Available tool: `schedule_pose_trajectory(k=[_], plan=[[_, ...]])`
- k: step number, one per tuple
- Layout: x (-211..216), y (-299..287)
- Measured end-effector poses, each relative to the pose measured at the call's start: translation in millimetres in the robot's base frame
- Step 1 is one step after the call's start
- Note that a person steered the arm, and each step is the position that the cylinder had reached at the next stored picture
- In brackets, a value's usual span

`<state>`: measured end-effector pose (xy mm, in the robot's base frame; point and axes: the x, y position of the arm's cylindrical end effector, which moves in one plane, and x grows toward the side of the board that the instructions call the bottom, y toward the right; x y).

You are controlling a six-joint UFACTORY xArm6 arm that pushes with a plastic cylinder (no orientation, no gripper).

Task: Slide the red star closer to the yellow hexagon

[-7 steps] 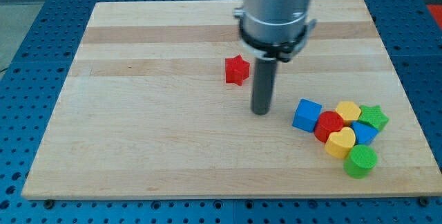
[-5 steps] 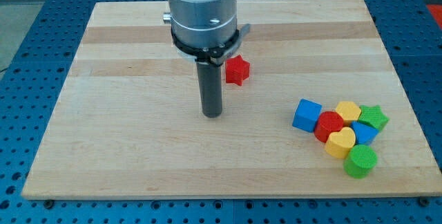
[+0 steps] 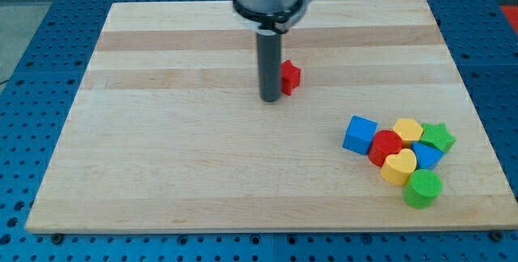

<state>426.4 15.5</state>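
Observation:
The red star (image 3: 290, 77) lies on the wooden board above the view's middle, partly hidden behind my rod. My tip (image 3: 269, 98) stands right at the star's left side, touching or nearly touching it. The yellow hexagon (image 3: 409, 129) sits at the view's right in a cluster of blocks, well down and to the right of the star.
The cluster holds a blue cube (image 3: 359, 134), a red cylinder (image 3: 385, 147), a yellow heart (image 3: 398, 166), a green star (image 3: 438, 137), a blue block (image 3: 427, 156) and a green cylinder (image 3: 422, 188). The board's right edge (image 3: 473, 100) runs close by.
My tip swung from the star's lower right, round below it to its left, then up against its left side. The star has shifted slightly to the right.

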Motion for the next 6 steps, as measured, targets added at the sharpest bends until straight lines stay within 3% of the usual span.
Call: schedule_pose_trajectory(k=[2,3,6], plan=[[0,131],[1,133],[15,34]])
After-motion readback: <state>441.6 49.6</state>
